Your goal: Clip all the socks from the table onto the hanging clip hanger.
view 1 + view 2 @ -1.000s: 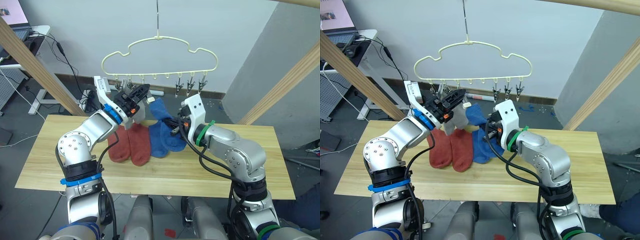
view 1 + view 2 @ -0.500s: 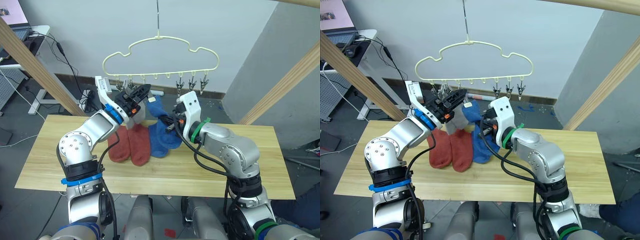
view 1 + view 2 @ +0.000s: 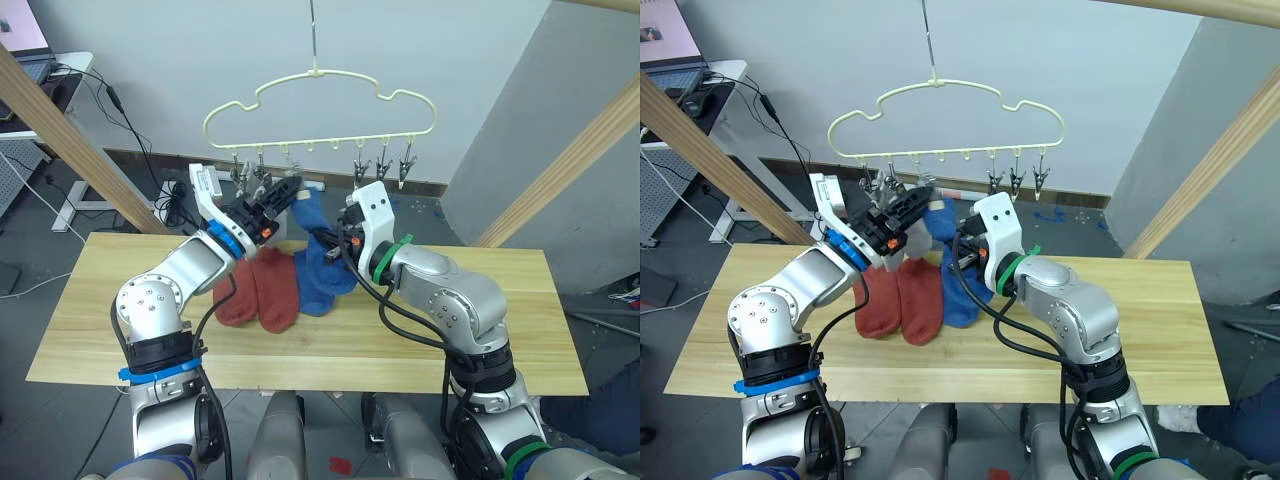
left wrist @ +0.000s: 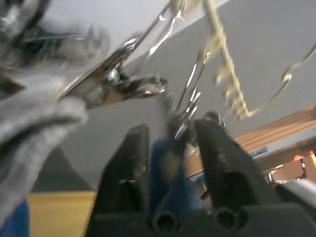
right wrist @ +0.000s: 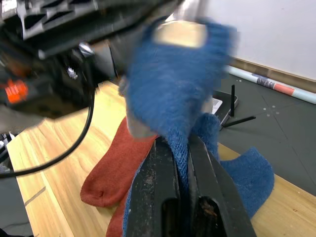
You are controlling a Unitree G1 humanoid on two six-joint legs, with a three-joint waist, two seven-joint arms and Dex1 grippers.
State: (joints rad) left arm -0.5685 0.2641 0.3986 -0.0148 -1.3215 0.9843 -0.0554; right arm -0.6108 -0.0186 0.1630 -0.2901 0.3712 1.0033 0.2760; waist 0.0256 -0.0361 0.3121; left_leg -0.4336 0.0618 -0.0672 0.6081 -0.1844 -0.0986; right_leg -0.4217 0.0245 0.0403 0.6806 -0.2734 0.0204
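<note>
Since a second ago, my right tool (image 5: pixel 180 148) has stayed above the pale wood surface (image 3: pixel 480 340) and shifted slightly in toward my left tool (image 3: pixel 283 191), carrying a blue sock (image 5: pixel 173 84) with it. Its two black fingers are pressed together on the fuzzy knit, and the sock's open cuff flares above them. My right forearm is bent inward and upward, elbow out over the right part of the surface.

My left arm is raised with the forearm angled up under the clip hanger (image 3: pixel 320 110), a thin pale-yellow wire shape with a wavy, cloud-like top. My left tool's fingers are spread, with a small grey metal clip (image 4: pixel 180 118) between them, and a soft light grey sock (image 4: pixel 34 123) hangs just beside it. Whether that clip grips the grey sock I cannot tell.

On the surface, two rust-red socks (image 3: pixel 262 290) lie flat side by side, and another blue sock (image 3: pixel 322 280) lies touching them on the right. Bare wood runs wide on both ends and along the near edge.
</note>
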